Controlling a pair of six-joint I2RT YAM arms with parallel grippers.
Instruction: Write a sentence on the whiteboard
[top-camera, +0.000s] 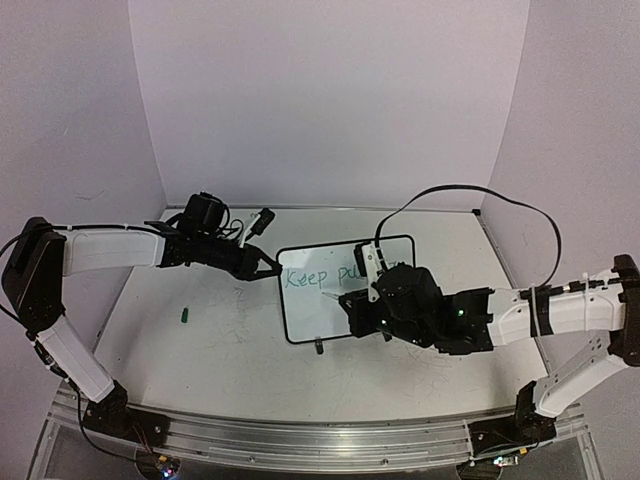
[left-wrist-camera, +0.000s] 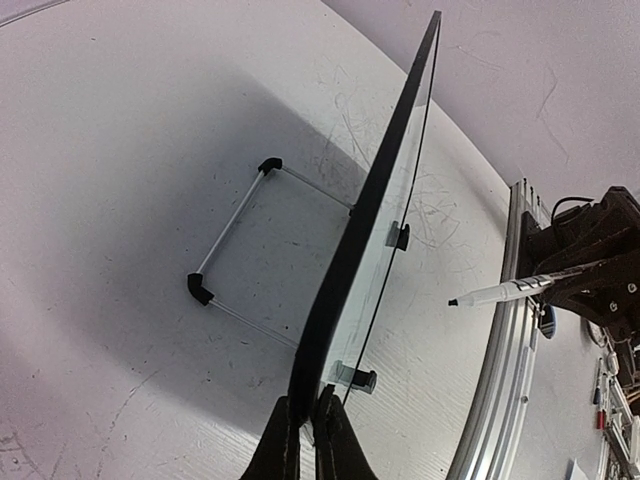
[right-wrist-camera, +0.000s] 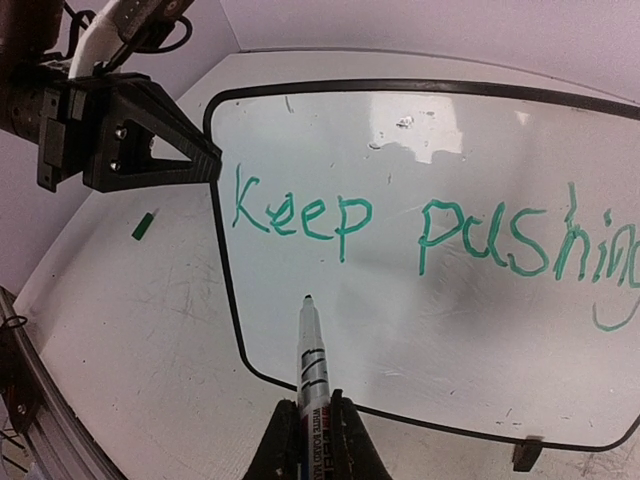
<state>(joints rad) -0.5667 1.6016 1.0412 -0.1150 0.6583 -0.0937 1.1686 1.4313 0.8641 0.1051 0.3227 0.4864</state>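
Now: right tool (right-wrist-camera: 308, 425) clenched on a white marker (right-wrist-camera: 312, 350), barrel gripped low, uncapped tip pointing forward at the board face. The tip sits under the middle of "Keep", in from the left margin where a second line would begin. In the left wrist view the tip stands just off the surface, not touching. Whiteboard (right-wrist-camera: 450, 340) stands propped and tilted back on its feet near mid-desk, long axis running left to right across the robot's front. Sentence (right-wrist-camera: 425, 240) reads "Keep pushing" in green along the upper part; the strip beneath it is bare. Left tool (left-wrist-camera: 305, 405) clamped on the board's left edge, pinching the black rim to steady it. Desk (top-camera: 200, 360) white, scuffed with faint grey marks. A small green piece (top-camera: 185, 315), likely the marker cap, lies left of the board, well apart from both tools. Judgement: first line looks done, second not begun. The coming move turns on the small gap straight ahead of the tip: close it along the marker's axis, then travel rightward, away from the left tool. Right arm is nearer the blank strip; left arm only braces. Risk: hard pressing could rock the board in the clamp.
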